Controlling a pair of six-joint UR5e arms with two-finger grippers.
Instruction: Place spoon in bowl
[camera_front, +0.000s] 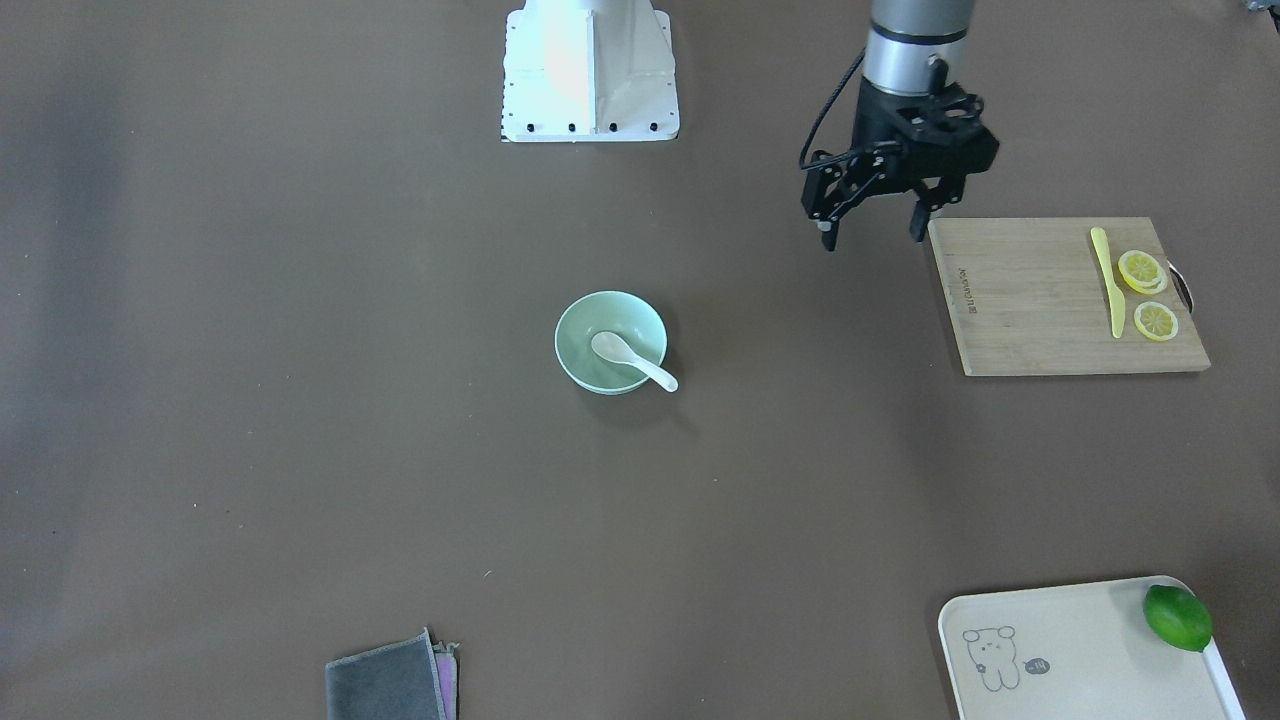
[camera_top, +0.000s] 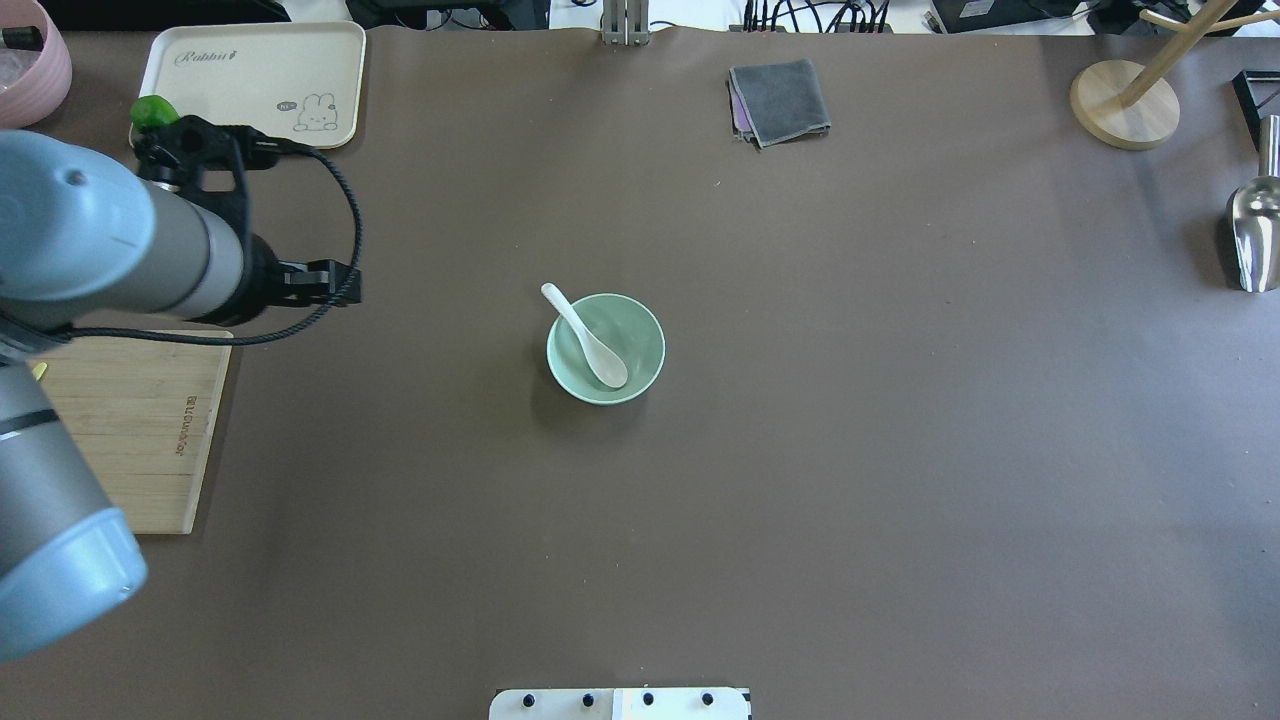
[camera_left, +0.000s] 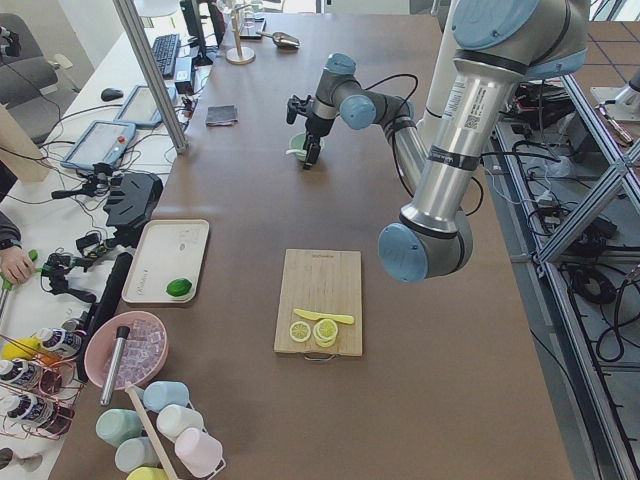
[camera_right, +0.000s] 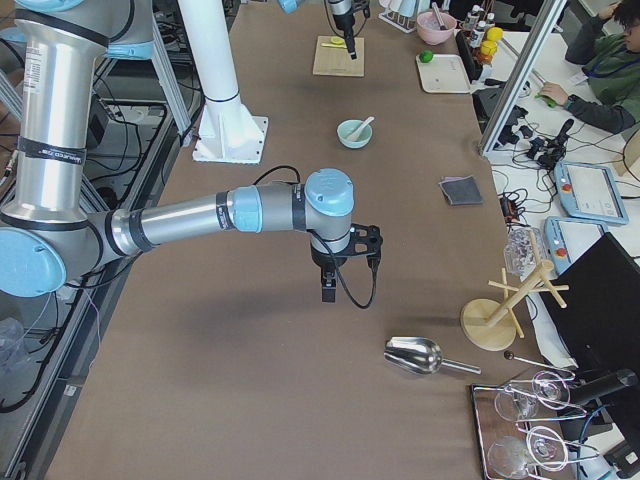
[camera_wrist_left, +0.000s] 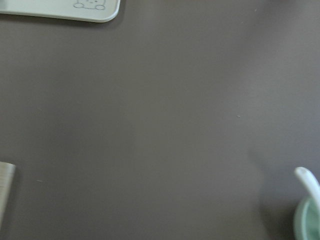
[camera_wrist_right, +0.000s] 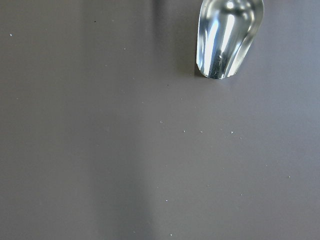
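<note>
one spoon (camera_top: 585, 338) lies in the bowl (camera_top: 645, 345), scoop down, handle over the rim at 11 o'clock from overhead.
left claw (camera_front: 872, 215) hangs released and empty at the bowl's 9 o'clock, beside the board (camera_front: 1030, 300); right claw (camera_right: 327, 285) hangs open and empty, away from the bowl. task looks done: retreat high, clear of that handle.

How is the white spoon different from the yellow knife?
The spoon is white; the knife is yellow. The spoon has a round scoop and thick handle; the knife is thin and flat. The spoon leans in the green bowl with its handle over the rim; the knife lies flat on the wooden board beside lemon slices. Both are small eating tools.
</note>
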